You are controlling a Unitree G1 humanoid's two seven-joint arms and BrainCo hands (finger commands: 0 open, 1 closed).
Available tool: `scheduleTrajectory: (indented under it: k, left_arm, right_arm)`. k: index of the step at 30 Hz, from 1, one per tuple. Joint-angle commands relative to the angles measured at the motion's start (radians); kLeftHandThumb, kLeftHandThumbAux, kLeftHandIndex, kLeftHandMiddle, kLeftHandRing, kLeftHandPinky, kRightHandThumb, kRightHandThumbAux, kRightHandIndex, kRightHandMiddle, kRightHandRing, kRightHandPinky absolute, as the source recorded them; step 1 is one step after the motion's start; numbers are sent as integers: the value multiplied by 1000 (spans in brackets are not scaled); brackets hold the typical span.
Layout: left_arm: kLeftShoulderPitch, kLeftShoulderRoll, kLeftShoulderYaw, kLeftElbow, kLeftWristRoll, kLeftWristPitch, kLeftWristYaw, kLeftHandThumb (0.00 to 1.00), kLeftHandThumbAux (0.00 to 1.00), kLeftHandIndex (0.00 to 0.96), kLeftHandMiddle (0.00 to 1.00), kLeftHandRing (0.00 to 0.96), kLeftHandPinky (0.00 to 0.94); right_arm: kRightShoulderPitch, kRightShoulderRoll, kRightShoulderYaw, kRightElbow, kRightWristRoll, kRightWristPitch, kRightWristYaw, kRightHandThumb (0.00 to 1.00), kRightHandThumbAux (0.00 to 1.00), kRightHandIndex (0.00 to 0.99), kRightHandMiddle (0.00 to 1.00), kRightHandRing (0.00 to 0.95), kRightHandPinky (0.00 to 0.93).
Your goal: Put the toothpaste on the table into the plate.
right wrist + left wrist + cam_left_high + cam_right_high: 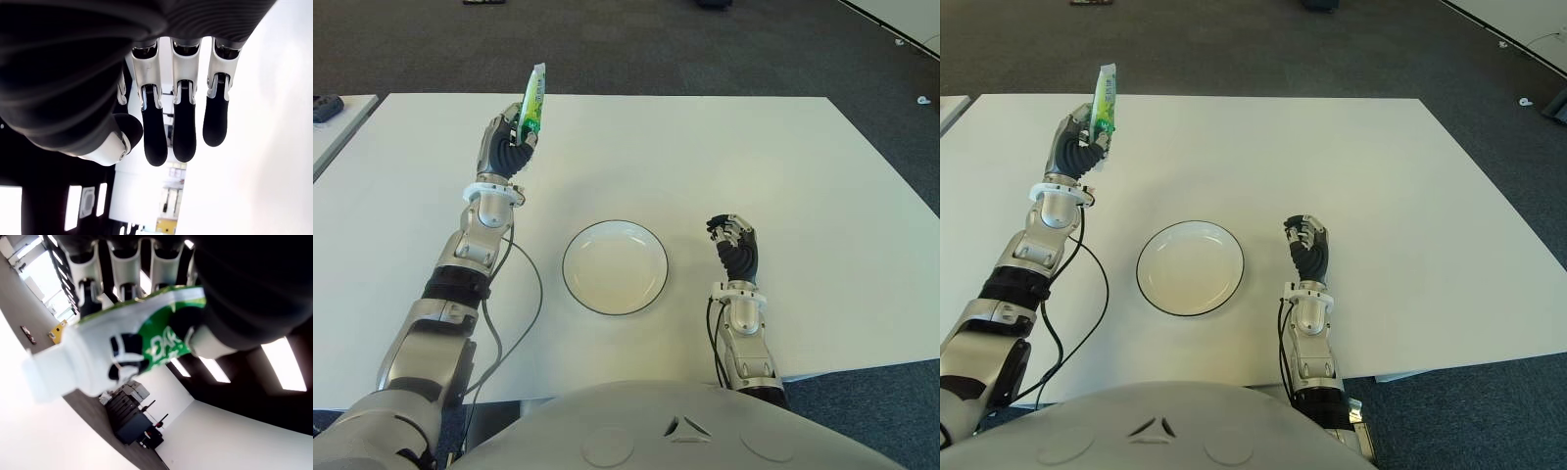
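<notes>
One toothpaste tube (534,100), green and white, sits clamped in the left hand (506,143), raised above the white table (783,176) at about 11 o'clock from the plate (615,266). Tube stands nearly upright, crimped end up; the left wrist view shows fingers (122,264) and thumb wrapped round it, white cap sticking out past the grip. Plate is white with a dark rim, sitting near the table's middle with nothing in it. Right hand (736,245) shows at 3 o'clock of the plate, fingers (183,127) loosely extended, holding nothing.
</notes>
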Motion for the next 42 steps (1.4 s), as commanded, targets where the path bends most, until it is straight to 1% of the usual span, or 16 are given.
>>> scheduleTrajectory:
  k: [1,14,16,20,25,27,31,36,39,42]
  left_arm:
    - [30,-17,21,-30,-19,0,-30,721,705,441,860,846,850]
    - [65,-25,38,-74,-7,1,-55,720,704,441,857,844,843]
    - [85,-26,29,-95,1,-2,-63,720,704,441,857,844,843]
    - [159,-33,-23,-172,38,-25,-85,723,704,441,857,845,844]
    - [201,-10,-73,-222,79,-57,-134,729,703,441,860,850,849]
    - [205,-2,-81,-224,92,-66,-147,731,703,441,861,852,851]
    - [202,34,-122,-182,150,-114,-181,733,702,442,861,854,848]
    - [186,81,-175,-127,253,-176,-170,732,701,442,858,851,830]
    - [179,97,-192,-124,299,-191,-158,729,702,442,851,843,812]
    - [177,94,-214,-152,344,-184,-156,727,702,442,849,840,813]
  right_arm:
    - [-9,3,-4,13,1,-1,0,705,730,428,482,457,459]
    - [-5,1,-1,14,7,-14,10,705,730,428,481,460,462]
    - [-4,1,-2,14,8,-14,10,705,730,428,481,460,462]
    - [-3,4,-3,12,5,-12,6,705,730,428,481,458,458]
    - [-4,5,-3,15,2,-12,2,705,730,428,481,456,453]
    - [-4,5,-3,16,0,-13,0,705,730,428,481,456,452]
    - [-4,5,-2,16,-4,-12,-4,705,730,428,481,454,446]
    - [-5,6,2,15,-9,-6,-7,705,730,428,482,452,441]
    - [-4,6,2,15,-9,-7,-8,705,730,428,484,452,454]
    - [-2,7,3,14,-5,-9,-5,705,730,428,484,454,457]
